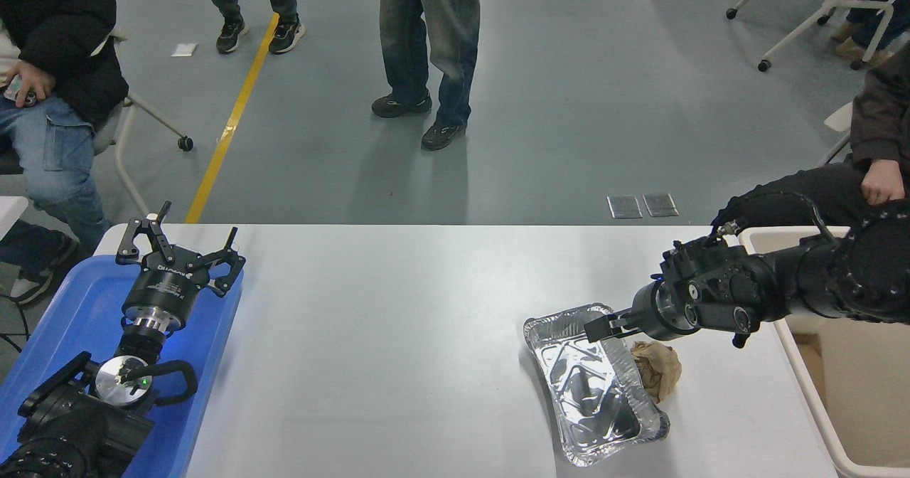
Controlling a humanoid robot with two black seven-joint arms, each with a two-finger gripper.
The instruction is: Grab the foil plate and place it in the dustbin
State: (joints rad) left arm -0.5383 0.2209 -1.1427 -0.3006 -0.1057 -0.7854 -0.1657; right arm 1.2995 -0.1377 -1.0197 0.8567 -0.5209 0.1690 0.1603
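The foil plate lies on the white table at the right front, its silver base facing up and its long side running away from me. My right gripper hangs low over the plate's far right corner, open, with its fingertips at the crinkled rim. The right arm reaches in from the right edge across the far part of the cream dustbin, which stands off the table's right end. My left gripper is parked open over the blue tray at the lower left.
A crumpled brown paper ball rests against the plate's right side, just under my right wrist. The blue tray sits at the table's left end. One person sits behind the dustbin, another at the far left, and others stand beyond the table.
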